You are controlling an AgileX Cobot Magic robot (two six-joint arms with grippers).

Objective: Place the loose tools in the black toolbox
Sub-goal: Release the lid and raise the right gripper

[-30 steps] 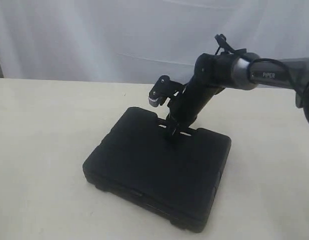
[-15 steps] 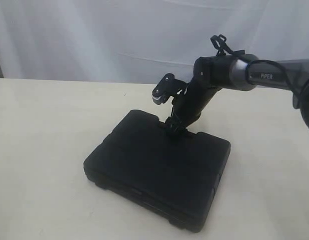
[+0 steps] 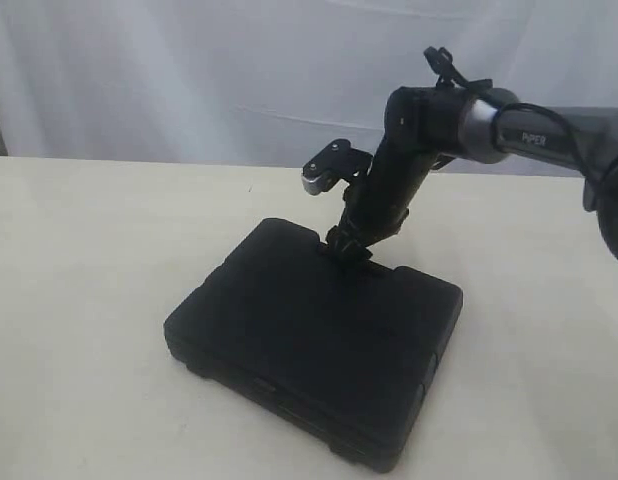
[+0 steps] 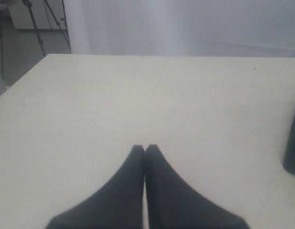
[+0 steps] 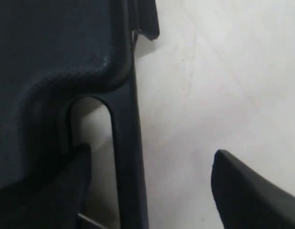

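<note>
Since a second ago, the right arm (image 3: 434,120) has been lifted a little, and the right gripper (image 3: 347,247) has been drawn up, so that it sits a bit higher at the box's far edge than before. Almost the same spot is kept by the black toolbox (image 3: 309,350), which is seen lying flat and shut on the pale table (image 3: 89,300), in the lower middle of the frame. The arm is seen reaching in from the upper right of the frame and bending down to the far edge of the box. In the right wrist view, the gripper's two fingers (image 5: 247,191) are seen spread wide apart, with the handle bar (image 5: 123,143) of the box between them. One finger is seen at the slot (image 5: 90,124), right by the box, and the other is held over the bare table, well apart from the bar. Nothing is pinched by them. In the left wrist view, the left gripper (image 4: 145,149) is seen with its two fingers pressed together above bare table. A dark edge of the toolbox can be made out in that view too, well apart from the fingers. A white curtain (image 3: 189,70) is hung behind the table.
</note>
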